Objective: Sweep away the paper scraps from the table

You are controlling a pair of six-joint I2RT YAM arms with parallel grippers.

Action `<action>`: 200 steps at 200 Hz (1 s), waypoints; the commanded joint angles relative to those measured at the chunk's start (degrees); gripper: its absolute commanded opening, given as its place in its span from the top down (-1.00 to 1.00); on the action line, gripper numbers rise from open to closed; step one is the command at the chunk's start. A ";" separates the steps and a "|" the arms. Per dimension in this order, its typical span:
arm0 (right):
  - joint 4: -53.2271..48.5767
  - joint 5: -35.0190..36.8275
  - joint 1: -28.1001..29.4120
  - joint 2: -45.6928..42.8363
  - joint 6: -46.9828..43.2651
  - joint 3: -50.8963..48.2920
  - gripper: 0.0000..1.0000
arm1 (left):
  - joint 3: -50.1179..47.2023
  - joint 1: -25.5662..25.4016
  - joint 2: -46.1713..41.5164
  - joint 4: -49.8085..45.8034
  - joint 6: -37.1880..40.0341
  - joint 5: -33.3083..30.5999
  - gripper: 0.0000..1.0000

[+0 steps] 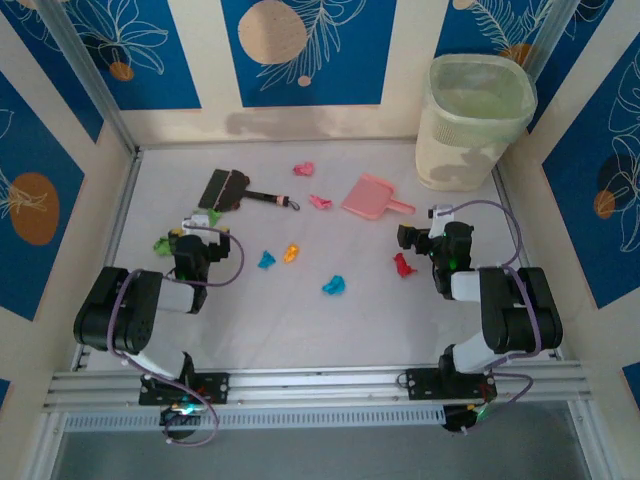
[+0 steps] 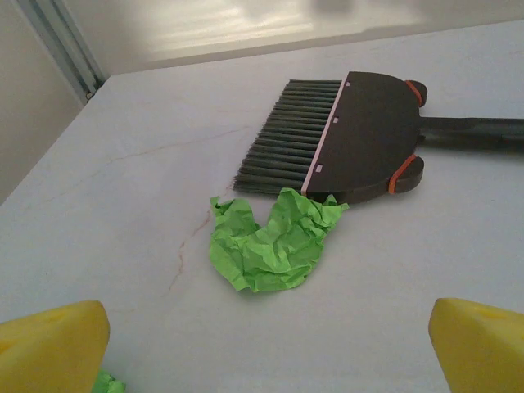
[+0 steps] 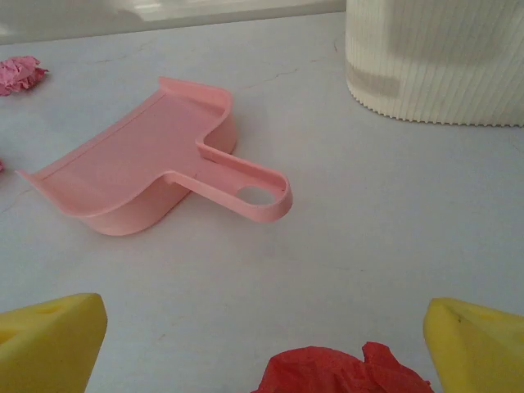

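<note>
Several small crumpled paper scraps lie across the table [image 1: 300,320]: two pink ones [image 1: 304,168] [image 1: 320,201], an orange one [image 1: 291,253], two cyan ones [image 1: 267,260] [image 1: 334,285], a red one [image 1: 404,265] and two green ones [image 1: 160,243]. My left gripper [image 1: 192,238] [image 2: 266,348] hovers open, with a green scrap [image 2: 274,241] just ahead of its yellow fingertips [image 2: 53,348] and touching the dark brush [image 2: 360,135] [image 1: 228,189]. My right gripper [image 1: 415,240] [image 3: 262,348] is open too; the red scrap [image 3: 344,372] lies below its fingertips [image 3: 479,348], and the pink dustpan [image 3: 139,168] [image 1: 370,196] lies ahead.
A pale ribbed waste bin [image 1: 472,120] [image 3: 434,57] stands in the back right corner. The brush's thin handle [image 1: 270,197] points right toward the dustpan. Aluminium rails and cream walls with blue panels close in the table. Both pink scraps lie left of the dustpan.
</note>
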 commanded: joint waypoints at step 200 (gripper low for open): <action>1.48 -0.09 0.32 0.71 0.49 1.50 -0.98 | 0.60 0.01 0.44 1.65 0.99 0.34 -1.00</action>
